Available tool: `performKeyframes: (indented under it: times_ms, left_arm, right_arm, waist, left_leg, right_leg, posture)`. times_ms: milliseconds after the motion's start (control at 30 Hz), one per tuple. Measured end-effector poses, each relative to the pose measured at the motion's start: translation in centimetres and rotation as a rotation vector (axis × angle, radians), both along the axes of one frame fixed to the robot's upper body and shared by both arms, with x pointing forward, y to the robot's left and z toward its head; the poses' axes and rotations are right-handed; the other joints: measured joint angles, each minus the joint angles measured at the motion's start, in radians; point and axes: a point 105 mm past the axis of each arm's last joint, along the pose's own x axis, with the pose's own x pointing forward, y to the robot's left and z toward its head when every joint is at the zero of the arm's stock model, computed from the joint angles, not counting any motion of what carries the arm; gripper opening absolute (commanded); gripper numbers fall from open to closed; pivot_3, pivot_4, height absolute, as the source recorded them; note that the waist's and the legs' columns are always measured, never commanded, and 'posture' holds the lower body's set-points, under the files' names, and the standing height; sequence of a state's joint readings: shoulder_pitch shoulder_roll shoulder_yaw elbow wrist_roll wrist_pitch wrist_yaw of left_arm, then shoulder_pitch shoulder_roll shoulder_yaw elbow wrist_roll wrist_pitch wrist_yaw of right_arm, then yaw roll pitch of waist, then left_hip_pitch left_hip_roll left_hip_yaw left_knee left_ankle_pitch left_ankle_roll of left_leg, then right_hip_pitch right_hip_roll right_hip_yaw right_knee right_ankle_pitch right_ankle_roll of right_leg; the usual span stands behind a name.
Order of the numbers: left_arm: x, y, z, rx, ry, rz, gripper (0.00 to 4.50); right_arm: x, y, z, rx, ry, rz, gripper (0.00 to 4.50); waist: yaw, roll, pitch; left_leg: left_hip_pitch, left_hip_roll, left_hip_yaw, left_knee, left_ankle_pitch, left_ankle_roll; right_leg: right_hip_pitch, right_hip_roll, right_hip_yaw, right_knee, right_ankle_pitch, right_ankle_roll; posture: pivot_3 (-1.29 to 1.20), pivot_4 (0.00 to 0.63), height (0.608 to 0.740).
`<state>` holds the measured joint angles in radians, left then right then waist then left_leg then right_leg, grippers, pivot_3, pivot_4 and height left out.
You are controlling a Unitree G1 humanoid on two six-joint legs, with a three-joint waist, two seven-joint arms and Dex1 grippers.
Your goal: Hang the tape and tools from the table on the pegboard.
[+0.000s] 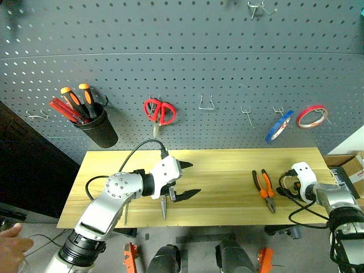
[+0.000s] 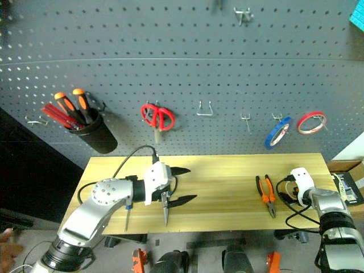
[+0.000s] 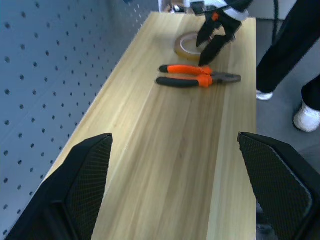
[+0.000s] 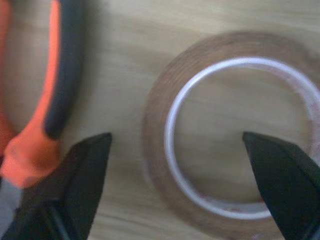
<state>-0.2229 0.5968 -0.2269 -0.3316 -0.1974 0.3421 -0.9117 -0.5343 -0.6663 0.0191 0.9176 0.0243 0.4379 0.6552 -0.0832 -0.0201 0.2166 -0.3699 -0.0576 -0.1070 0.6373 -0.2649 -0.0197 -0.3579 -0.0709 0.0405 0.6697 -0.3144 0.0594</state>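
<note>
The tape is a thin ring of yellowish see-through film on a whitish inner core, lying flat on the pale wooden tabletop near its right end, with the wood grain visible through its hole. In the right wrist view the right gripper hangs just over it, fingers apart, one over the roll's hole and the other outside its rim toward the pliers; contact cannot be told. No writing can be read on the roll.

The pliers, with orange-and-black handles, lie flat just beside the tape, at about 4 o'clock on the tabletop in the head view, jaws toward the front edge. The steel scissors lie at about 7 o'clock by the front edge, under the left gripper, whose black fingers stand wide apart and hold nothing. The small screwdriver lies just left of the scissors, mostly hidden by the left arm, its blue handle barely showing.

On the dark grey pegboard, at 10 o'clock, a black cup holds red and orange screwdrivers. Red scissors hang near the middle, a blue tape roll and a red tape roll at 2 o'clock. A person's hand shows at 8 o'clock, and a person's legs stand off the tabletop's front edge in the left wrist view.
</note>
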Motion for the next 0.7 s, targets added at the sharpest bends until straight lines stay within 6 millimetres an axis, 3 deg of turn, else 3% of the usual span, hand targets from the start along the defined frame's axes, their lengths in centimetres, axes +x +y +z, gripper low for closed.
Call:
performKeyframes:
  times_ms: [300, 333, 433, 533, 633, 700]
  left_arm:
    - [-0.4, 0.1, -0.2, 0.005, 0.005, -0.011, 4.29]
    - [-0.4, 0.0, -0.1, -0.002, 0.007, -0.012, 4.29]
    - [-0.4, -0.2, 0.4, -0.047, 0.007, -0.016, 4.29]
    - [-0.3, -0.1, 1.2, -0.082, -0.013, -0.014, 4.29]
    - [-0.3, -0.3, 1.8, -0.129, -0.018, -0.011, 4.29]
    - [-0.4, -0.1, 2.0, -0.153, -0.017, -0.003, 4.29]
  right_arm:
    - [0.1, 0.2, -0.3, -0.017, 0.044, 0.066, 0.61]
    - [0.0, 0.2, -0.4, -0.022, 0.041, 0.07, 0.43]
    - [-0.4, 0.0, -0.4, -0.066, 0.011, 0.102, 0.43]
    - [-2.2, -1.1, 0.1, -0.159, -0.017, 0.145, 0.43]
    - [-4.2, -1.8, 2.7, -0.278, -0.109, 0.178, 0.43]
    - [-5.2, -0.9, 5.0, -0.325, -0.197, 0.194, 0.43]
  waist:
    - [0.003, -0.002, -0.001]
    - [0.004, -0.002, -0.001]
    - [0.011, -0.002, -0.002]
    - [0.027, 0.004, -0.004]
    - [0.032, 0.008, -0.005]
    - [0.032, 0.007, -0.005]
  left_leg:
    - [0.0, -0.001, -0.002, 0.004, -0.001, 0.0]
    - [0.0, -0.001, -0.002, 0.005, -0.001, 0.0]
    - [-0.002, -0.001, -0.002, 0.006, -0.001, 0.0]
    - [-0.013, -0.001, -0.002, 0.008, -0.001, -0.001]
    - [-0.027, -0.002, -0.001, 0.01, 0.001, -0.004]
    - [-0.031, -0.001, 0.0, 0.01, 0.001, -0.004]
  right_leg:
    - [0.005, 0.0, -0.001, -0.007, 0.003, 0.005]
    - [0.005, 0.0, -0.001, -0.007, 0.003, 0.005]
    - [0.004, 0.0, -0.001, -0.006, 0.003, 0.005]
    - [-0.008, -0.001, -0.001, -0.004, 0.003, 0.005]
    - [-0.024, -0.002, 0.0, 0.003, 0.003, 0.005]
    - [-0.029, -0.002, 0.001, 0.005, 0.003, 0.005]
  posture:
    - [-0.06, 0.198, 0.74]
    - [-0.06, 0.193, 0.74]
    - [-0.07, 0.187, 0.74]
    - [-0.08, 0.186, 0.74]
    - [-0.09, 0.186, 0.74]
    - [-0.09, 0.186, 0.74]
